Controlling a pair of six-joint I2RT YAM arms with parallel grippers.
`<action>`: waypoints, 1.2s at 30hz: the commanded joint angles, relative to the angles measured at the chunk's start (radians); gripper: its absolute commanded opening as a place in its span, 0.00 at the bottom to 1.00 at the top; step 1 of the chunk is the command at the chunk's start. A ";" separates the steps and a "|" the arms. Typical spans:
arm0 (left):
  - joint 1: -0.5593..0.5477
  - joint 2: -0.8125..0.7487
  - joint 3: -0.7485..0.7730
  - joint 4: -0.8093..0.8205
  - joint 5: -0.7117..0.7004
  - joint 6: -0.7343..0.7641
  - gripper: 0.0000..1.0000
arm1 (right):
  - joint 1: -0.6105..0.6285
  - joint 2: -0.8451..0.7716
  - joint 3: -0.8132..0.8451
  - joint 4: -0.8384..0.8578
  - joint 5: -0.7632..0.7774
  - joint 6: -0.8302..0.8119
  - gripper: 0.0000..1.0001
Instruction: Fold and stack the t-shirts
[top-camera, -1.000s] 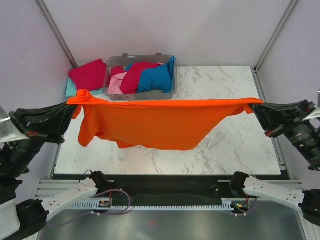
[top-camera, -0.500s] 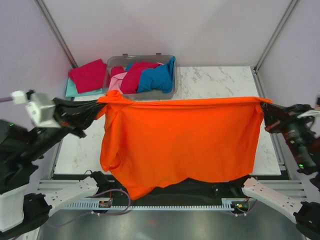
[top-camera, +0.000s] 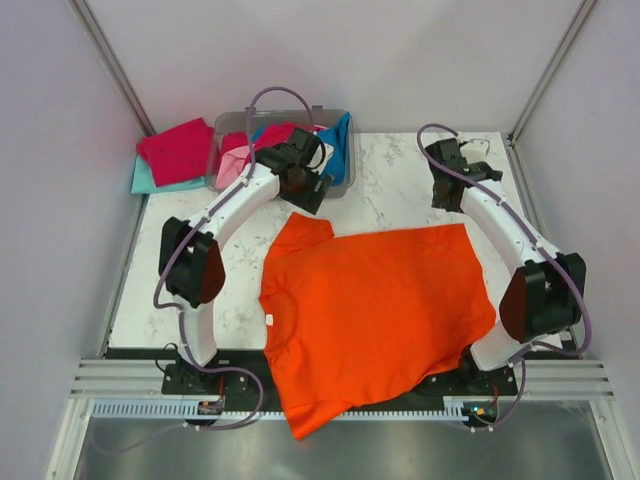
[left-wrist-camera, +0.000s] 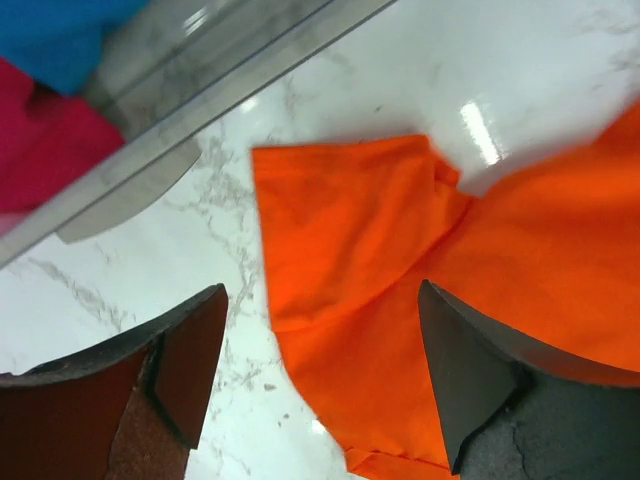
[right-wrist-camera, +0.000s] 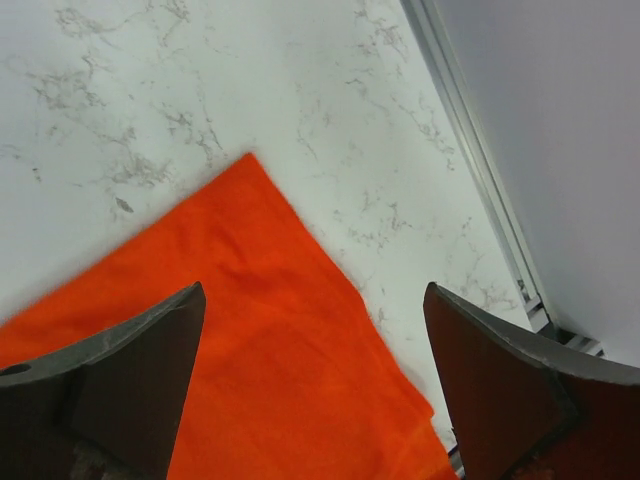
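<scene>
A bright orange t-shirt (top-camera: 375, 305) lies spread flat on the marble table (top-camera: 277, 304), its hem drooping over the near edge. My left gripper (top-camera: 308, 193) hovers open above the shirt's far-left sleeve (left-wrist-camera: 350, 220), with nothing between its fingers (left-wrist-camera: 190, 350). Over the shirt's far-right corner (right-wrist-camera: 250, 330) my right gripper (top-camera: 445, 192) is open too, holding nothing. Crimson (top-camera: 268, 150), pink (top-camera: 232, 168) and blue (top-camera: 318, 155) t-shirts fill the bin. Another crimson t-shirt (top-camera: 178, 150) lies on a teal one (top-camera: 143, 182) left of it.
The clear grey plastic bin (top-camera: 282, 112) stands at the table's far left, right behind my left gripper; its wall (left-wrist-camera: 200, 100) shows in the left wrist view. A metal rail (right-wrist-camera: 480, 170) edges the table on the right. Grey walls close in both sides.
Both grippers held the orange t-shirt stretched in the air between them. It now lies flat on the table, and both grippers have let go and opened above its far corners.
</scene>
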 joint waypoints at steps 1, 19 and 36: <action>0.000 -0.095 0.132 -0.124 -0.135 -0.104 0.84 | -0.002 -0.033 0.125 0.001 -0.085 -0.023 0.98; 0.000 -0.276 -0.638 0.275 -0.014 -0.461 0.76 | -0.006 -0.133 -0.366 0.366 -0.536 -0.008 0.98; 0.133 0.265 -0.226 0.229 -0.095 -0.363 0.68 | -0.129 0.442 -0.104 0.501 -0.683 0.023 0.98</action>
